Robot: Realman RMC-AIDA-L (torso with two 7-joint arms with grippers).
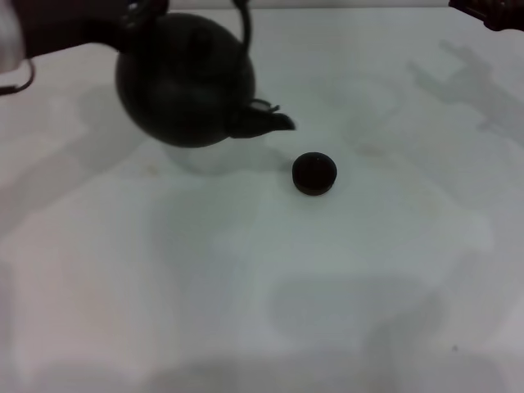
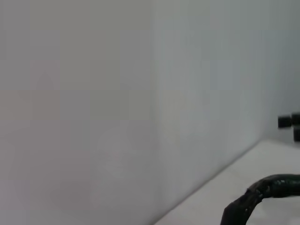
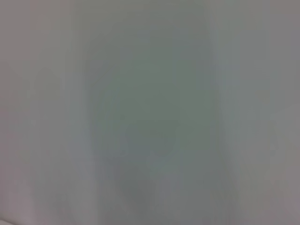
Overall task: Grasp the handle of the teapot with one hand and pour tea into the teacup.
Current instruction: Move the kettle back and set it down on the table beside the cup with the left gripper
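**Teapot held aloft, tilted spout-down toward the cup**

Nearest the head camera: bare white table (image 1: pixel 246 311), crossed by soft grey shadows. Nothing rests on this near part.

Mid-table, a little right of centre: teacup (image 1: pixel 314 173). Small, round, dark, upright, standing alone on the table. Inside too dark to read; contents cannot be told.

Just beyond and to the left of the cup: teapot (image 1: pixel 184 80). Large round dark body, off the table, with a pale shadow on the surface under it. Pot is tilted so its spout (image 1: pixel 266 122) points right and slightly down toward the cup. Spout tip sits above and left of the cup rim, near but apart from it. No stream is discernible between spout and cup.

Handle (image 1: pixel 244 20) rises from the pot's top to the frame's upper edge; only one thin dark stretch of it shows in the head view. The left wrist view catches a dark curved piece at its lower corner, likely the same handle (image 2: pixel 262 192), against white table and wall.

Far left: left gripper (image 1: pixel 135 15) comes in from the upper left corner and meets the pot's top. It carries the pot; its fingers are nearly closed on it.

Far right corner: right gripper (image 1: pixel 491 12), only a dark edge visible, well apart from pot and cup. Its wrist view shows blank pale surface only.
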